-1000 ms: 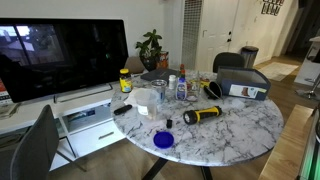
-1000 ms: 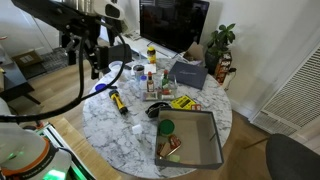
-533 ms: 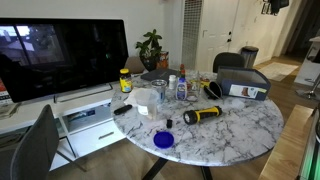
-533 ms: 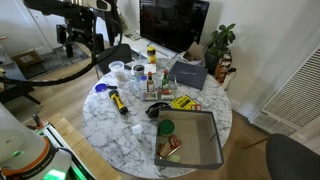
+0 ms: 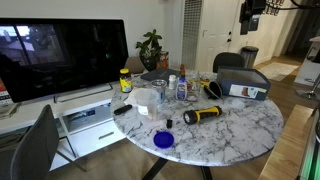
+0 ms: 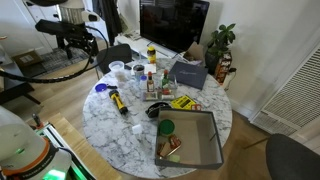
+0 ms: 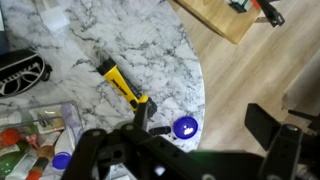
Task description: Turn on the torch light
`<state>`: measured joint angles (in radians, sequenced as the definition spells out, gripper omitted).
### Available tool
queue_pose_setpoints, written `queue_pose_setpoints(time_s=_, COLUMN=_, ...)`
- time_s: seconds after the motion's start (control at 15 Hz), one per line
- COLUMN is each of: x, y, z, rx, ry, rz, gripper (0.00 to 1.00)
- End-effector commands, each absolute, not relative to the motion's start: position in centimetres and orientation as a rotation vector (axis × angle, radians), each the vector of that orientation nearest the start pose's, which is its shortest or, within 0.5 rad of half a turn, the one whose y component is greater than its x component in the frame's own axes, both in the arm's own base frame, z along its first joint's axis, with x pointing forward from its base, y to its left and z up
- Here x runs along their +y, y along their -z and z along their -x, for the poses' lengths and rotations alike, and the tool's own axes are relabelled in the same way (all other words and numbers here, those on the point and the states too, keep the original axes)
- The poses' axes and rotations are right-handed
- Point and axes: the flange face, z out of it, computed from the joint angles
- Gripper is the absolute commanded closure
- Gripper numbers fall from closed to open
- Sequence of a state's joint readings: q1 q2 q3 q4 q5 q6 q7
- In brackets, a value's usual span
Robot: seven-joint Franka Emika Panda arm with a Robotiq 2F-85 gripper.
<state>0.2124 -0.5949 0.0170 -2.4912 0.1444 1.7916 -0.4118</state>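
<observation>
Arm's shifted since a second ago: our gripper now sits further left along the top edge in an exterior view, high up and well clear of the marble table. The torch light lies on that table, left of centre in the wrist view. Its long axis runs upper left to lower right, black end nearest us. We reckon the next move is a descent. The jaws are spread wide open.
</observation>
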Motion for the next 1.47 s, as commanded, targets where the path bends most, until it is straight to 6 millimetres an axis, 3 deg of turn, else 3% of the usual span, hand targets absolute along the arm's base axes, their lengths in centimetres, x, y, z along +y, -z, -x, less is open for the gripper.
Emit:
queue_pose_setpoints(time_s=0.0, x=10.3, y=-43.6, z=-34.3, rx=-0.973, ry=-0.014, rz=2.813, gripper=0.00)
queue_pose_setpoints(time_s=0.2, x=10.4, y=-40.3, z=-34.8, rx=-1.139, ry=0.049, rz=2.776, gripper=0.00)
queue_pose_setpoints(time_s=0.27, x=10.4, y=-42.2, z=-34.9, rx=-1.056, ry=0.023, rz=2.818, gripper=0.00)
queue_pose_setpoints(time_s=0.4, x=10.5, y=-40.6, z=-35.0, rx=-1.106, ry=0.029, rz=2.801, gripper=0.00)
queue_pose_setpoints(time_s=0.67, x=10.5, y=-40.4, z=-35.1, rx=-1.120, ry=0.027, rz=2.794, gripper=0.00)
queue_pose_setpoints(time_s=1.13, x=13.4, y=-35.8, z=-39.4, rx=-1.428, ry=-0.029, rz=2.591, gripper=0.00)
queue_pose_setpoints(time_s=1.2, x=13.7, y=-35.1, z=-40.0, rx=-1.459, ry=-0.013, rz=2.569, gripper=0.22)
queue_pose_setpoints(time_s=1.4, x=13.9, y=-32.8, z=-42.1, rx=-1.508, ry=0.028, rz=2.522, gripper=0.42)
